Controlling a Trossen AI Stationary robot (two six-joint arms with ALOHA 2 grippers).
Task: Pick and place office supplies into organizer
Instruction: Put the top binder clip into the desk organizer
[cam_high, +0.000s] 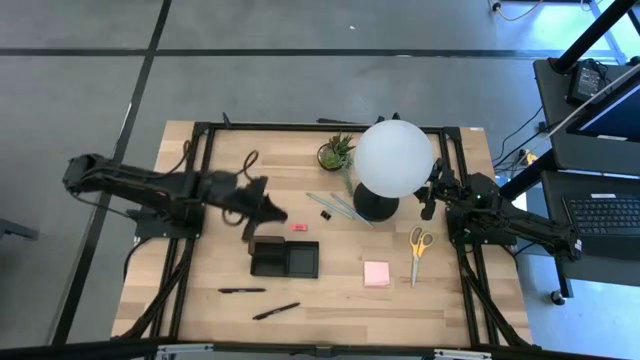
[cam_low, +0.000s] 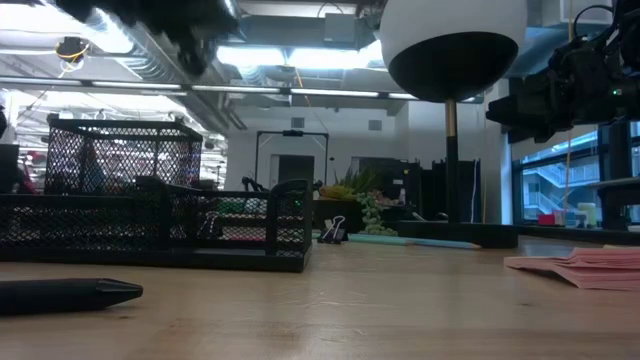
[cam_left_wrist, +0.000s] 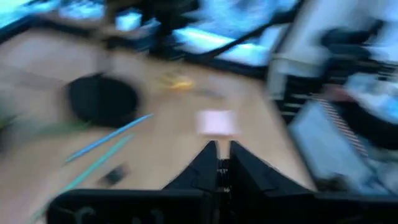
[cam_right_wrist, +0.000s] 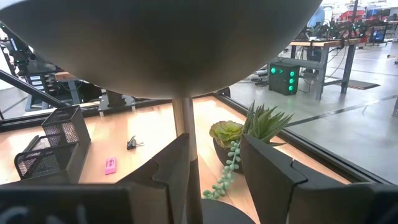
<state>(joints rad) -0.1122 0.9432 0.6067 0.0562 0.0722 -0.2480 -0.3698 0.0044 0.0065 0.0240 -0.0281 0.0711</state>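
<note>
The black mesh organizer (cam_high: 285, 258) stands mid-table. Around it lie a pink eraser (cam_high: 299, 227), a black binder clip (cam_high: 325, 214), pale-green pencils (cam_high: 340, 207), yellow-handled scissors (cam_high: 419, 243), a pink sticky-note pad (cam_high: 377, 273) and two black pens (cam_high: 241, 290) (cam_high: 276, 311). My left gripper (cam_high: 275, 212) hangs above the table just beyond the organizer's far left corner, shut, most likely on something thin. My right gripper (cam_high: 430, 200) waits open at the table's right side, next to the lamp, holding nothing (cam_right_wrist: 214, 180).
A white globe lamp (cam_high: 393, 158) on a round black base (cam_high: 375, 207) stands right of centre, with a small potted plant (cam_high: 336, 152) behind it. The pencils lie against the lamp base. Bare wood shows along the near edge and at the left.
</note>
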